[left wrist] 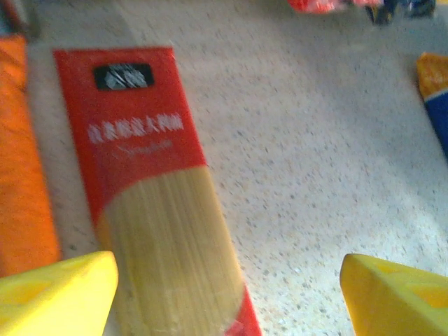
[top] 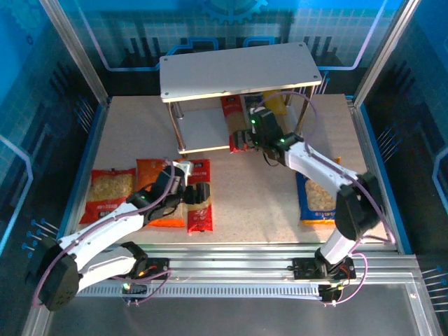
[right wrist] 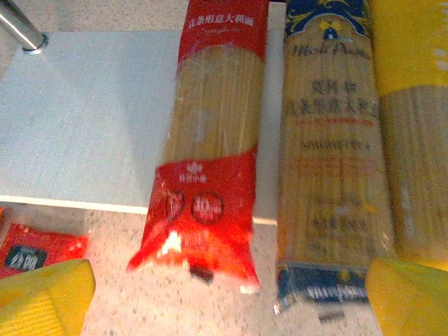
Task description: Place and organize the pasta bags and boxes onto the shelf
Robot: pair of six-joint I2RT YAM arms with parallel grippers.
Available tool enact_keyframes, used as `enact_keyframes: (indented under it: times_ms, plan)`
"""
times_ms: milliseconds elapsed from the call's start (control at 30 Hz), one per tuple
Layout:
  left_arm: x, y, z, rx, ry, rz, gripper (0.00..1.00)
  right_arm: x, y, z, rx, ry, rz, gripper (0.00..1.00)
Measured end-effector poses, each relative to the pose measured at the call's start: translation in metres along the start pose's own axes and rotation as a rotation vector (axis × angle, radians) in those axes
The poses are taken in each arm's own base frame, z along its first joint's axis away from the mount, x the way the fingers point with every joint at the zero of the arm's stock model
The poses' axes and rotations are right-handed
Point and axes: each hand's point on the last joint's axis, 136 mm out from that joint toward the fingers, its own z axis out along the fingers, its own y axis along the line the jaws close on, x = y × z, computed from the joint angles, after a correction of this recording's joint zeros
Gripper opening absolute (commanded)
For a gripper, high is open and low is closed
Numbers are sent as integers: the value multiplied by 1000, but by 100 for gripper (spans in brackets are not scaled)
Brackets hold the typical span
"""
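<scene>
Left gripper (left wrist: pixel 227 297): jaws wide over a long red spaghetti pack (left wrist: pixel 157 203).
Right gripper (right wrist: pixel 224 301): jaws wide at grey-white shelf board (right wrist: pixel 91 112).

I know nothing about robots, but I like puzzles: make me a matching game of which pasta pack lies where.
1 puffy red plastic bag
2 puffy blue plastic bag
3 long dark blue spaghetti pack
4 puffy orange plastic bag

a lower board of the grey-white shelf
b table, right side
c table, far left
d table, beside the long red spaghetti pack

Pairs: 1-c, 2-b, 3-a, 4-d.
</scene>
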Motion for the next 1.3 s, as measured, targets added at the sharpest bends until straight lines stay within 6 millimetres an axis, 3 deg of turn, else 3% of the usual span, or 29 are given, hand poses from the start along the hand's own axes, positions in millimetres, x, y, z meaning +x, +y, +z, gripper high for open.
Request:
enact_keyframes:
  times_ms: [67, 300, 567, 1167, 1300]
  plan:
    - [13, 0, 12, -32, 54, -10, 93, 11, -7, -15, 1, -1, 9, 100]
    - [30, 17, 37, -149, 130, -125, 99, 37, -18, -37, 2, 11, 19, 100]
    - [30, 25, 44, -214, 143, -163, 99, 29, -30, -53, -8, -35, 53, 100]
    - [49, 34, 68, -344, 234, -101, 99, 37, -54, -62, -13, -50, 112, 100]
    - [50, 35, 70, -367, 245, -85, 95, 39, -60, -66, -14, -56, 125, 100]
